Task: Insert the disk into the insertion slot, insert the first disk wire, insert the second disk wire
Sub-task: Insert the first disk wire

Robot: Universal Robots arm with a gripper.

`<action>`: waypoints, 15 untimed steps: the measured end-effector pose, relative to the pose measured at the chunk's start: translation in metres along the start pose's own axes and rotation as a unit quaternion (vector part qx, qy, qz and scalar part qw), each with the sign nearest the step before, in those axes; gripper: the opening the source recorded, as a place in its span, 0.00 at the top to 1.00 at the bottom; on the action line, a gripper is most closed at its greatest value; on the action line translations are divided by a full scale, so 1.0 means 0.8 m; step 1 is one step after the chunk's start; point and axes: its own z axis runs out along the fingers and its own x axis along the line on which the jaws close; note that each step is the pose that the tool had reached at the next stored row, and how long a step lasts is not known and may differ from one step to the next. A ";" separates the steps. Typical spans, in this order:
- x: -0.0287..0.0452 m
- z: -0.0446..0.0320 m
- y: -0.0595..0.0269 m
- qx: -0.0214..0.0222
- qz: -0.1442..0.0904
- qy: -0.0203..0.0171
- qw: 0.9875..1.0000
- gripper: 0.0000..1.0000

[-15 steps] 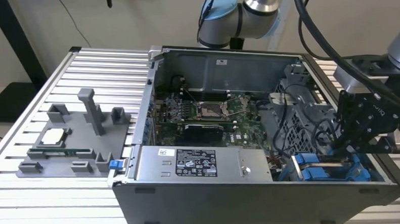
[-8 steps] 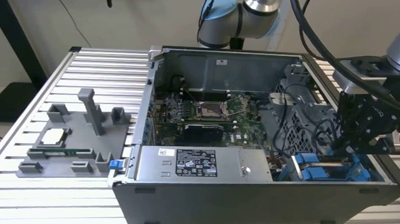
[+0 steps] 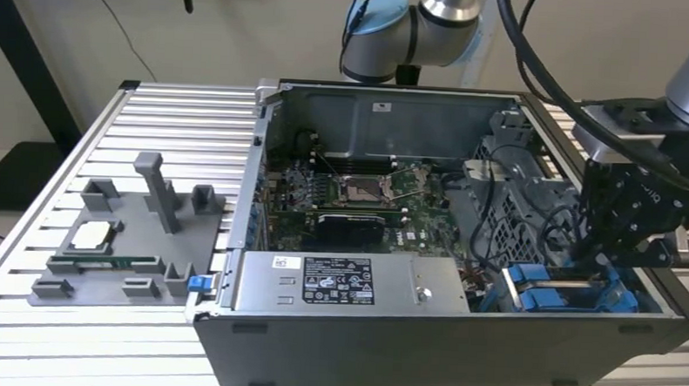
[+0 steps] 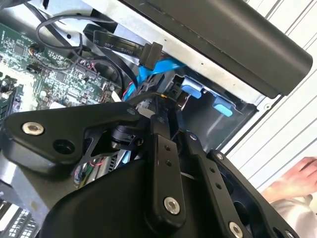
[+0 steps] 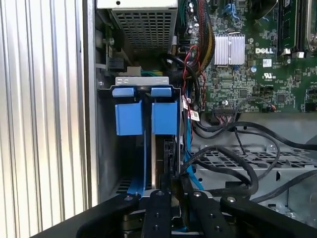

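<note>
The disk sits in the insertion slot [image 5: 106, 148] of the grey drive cage, near the front corner of the open computer case on the exterior view's right. Its blue carrier tab [image 5: 164, 118] faces outward, and the blue shows in the exterior view [image 3: 546, 291] too. My gripper [image 5: 173, 174] reaches down into this bay and is also seen in the exterior view [image 3: 603, 270]. Its fingers [image 4: 161, 130] are drawn close together on the black plug of a disk wire [image 4: 148, 97], right against the disk's edge. A blue flat cable [image 4: 144, 74] runs beside it.
The motherboard [image 3: 357, 193] fills the case floor, and the silver power supply [image 3: 329, 284] lies along the front wall. Black cable loops [image 5: 233, 163] crowd the space beside the cage. A grey fixture with parts [image 3: 122, 236] stands on the slatted table. A person's hand [image 4: 297, 179] is near the case.
</note>
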 end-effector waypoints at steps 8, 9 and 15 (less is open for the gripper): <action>-0.0001 0.0064 0.000 0.000 0.001 0.000 1.000 0.00; 0.0000 0.0030 0.000 0.000 0.001 0.000 1.000 0.00; 0.0001 -0.0181 0.000 0.000 0.001 0.001 1.000 0.00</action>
